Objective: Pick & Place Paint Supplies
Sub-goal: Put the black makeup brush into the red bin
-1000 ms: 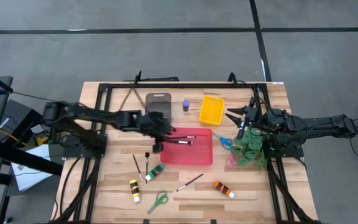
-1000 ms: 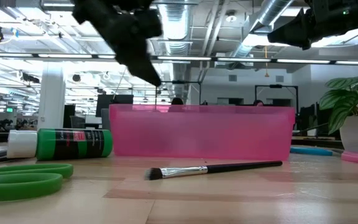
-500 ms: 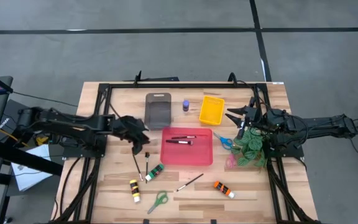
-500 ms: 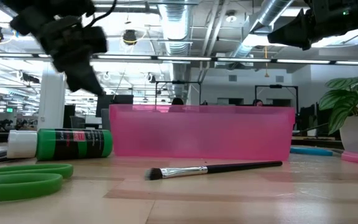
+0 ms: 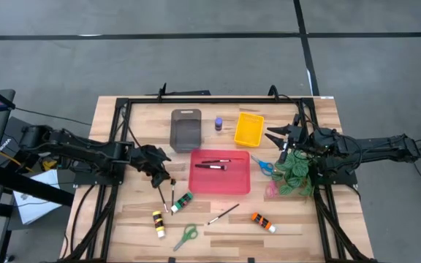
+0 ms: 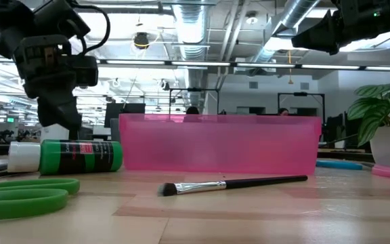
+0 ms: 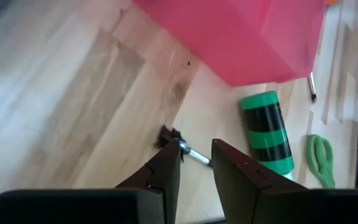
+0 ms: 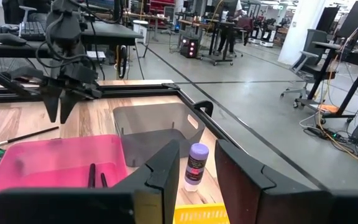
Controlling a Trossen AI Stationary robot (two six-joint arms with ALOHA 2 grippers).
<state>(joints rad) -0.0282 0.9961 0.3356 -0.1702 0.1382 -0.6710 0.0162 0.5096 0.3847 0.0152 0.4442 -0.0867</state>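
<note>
Left of the red tray (image 5: 220, 172), my left gripper (image 5: 166, 180) hangs narrowly parted and empty just above one of two paintbrushes (image 5: 161, 196) lying there, a third paintbrush (image 5: 224, 214) and one green tube (image 5: 182, 202) nearby, while my right gripper (image 5: 272, 135) waits far right, slightly open, holding nothing.

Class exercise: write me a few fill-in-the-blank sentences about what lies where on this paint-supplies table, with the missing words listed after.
1. Two dark-handled brushes lie inside the ____ tray.
2. The purple bottle stands between the grey tray and the ____ tray.
3. The left gripper hangs above a ____ lying on the table.
4. The scissors near the table's front edge have ____ handles.

Missing words: red; yellow; paintbrush; green
</note>
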